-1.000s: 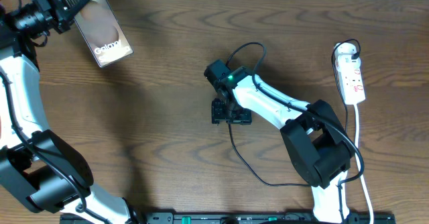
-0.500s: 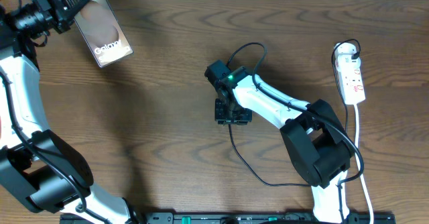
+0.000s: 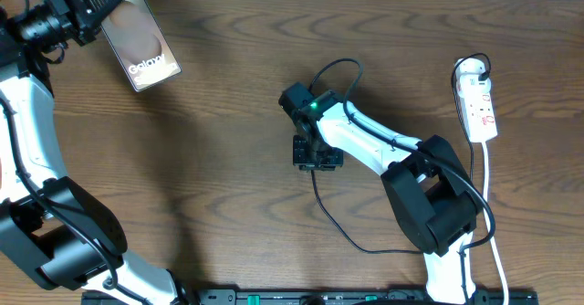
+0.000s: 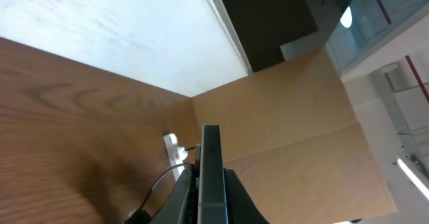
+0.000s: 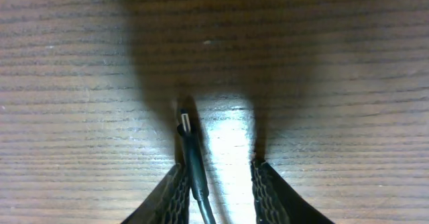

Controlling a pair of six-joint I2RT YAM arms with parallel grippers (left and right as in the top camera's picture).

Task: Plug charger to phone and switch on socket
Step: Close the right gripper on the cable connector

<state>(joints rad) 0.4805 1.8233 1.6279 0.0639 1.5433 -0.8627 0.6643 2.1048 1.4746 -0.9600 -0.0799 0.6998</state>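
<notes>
The left pincer [image 3: 96, 4] is pressed together on the phone [image 3: 139, 33] and holds it over the far left corner of the surface [image 3: 210, 159]. In the left wrist view the phone appears edge-on, clamped from both sides.

The right pincer [image 5: 221, 190] is partly spread at the middle of the surface, straddling the charger [image 5: 190, 150]. The plug tip and cable lie on the wood against one finger [image 5: 173, 194], clear of the other.

The socket [image 3: 479, 99] lies along the right edge toward the far side, well apart from both pincers.
</notes>
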